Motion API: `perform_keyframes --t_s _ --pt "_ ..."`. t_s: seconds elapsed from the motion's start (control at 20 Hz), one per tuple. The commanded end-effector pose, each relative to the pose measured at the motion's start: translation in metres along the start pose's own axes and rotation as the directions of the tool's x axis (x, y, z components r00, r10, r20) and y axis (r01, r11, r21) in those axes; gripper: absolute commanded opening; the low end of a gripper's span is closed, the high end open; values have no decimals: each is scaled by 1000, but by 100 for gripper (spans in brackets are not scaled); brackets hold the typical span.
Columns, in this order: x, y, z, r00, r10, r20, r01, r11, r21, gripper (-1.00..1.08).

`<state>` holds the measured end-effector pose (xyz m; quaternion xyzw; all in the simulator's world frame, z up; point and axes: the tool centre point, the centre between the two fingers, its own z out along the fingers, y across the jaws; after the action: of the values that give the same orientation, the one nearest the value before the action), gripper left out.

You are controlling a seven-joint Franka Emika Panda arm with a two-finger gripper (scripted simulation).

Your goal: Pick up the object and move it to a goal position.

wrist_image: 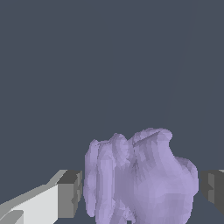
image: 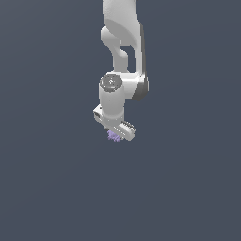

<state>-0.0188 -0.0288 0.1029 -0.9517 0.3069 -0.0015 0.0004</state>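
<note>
Exterior view first: I see the gripper [image: 118, 133] hanging mid-frame, with the lavender clump [image: 113, 136] peeking out at its 7 o'clock. Wrist view: clump [wrist_image: 140, 179] sits between both fingers [wrist_image: 70, 194], small gaps each side, so jaws aren't clamped on it.

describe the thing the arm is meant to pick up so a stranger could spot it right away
Follow the white Franka arm down to its end effector. Peeking out from under it is a small lumpy lavender clump. It is the only coloured item against the plain grey background, and far smaller than the end effector.
</note>
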Motion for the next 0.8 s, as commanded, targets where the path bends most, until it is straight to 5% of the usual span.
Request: perform_keyframes --t_s 0.0,0.75 --pt "-2 9 -21 1000 0 0 0 1000 1 -100" --pt "-13 73 -183 1000 -1 2 1 1000 1 -100"
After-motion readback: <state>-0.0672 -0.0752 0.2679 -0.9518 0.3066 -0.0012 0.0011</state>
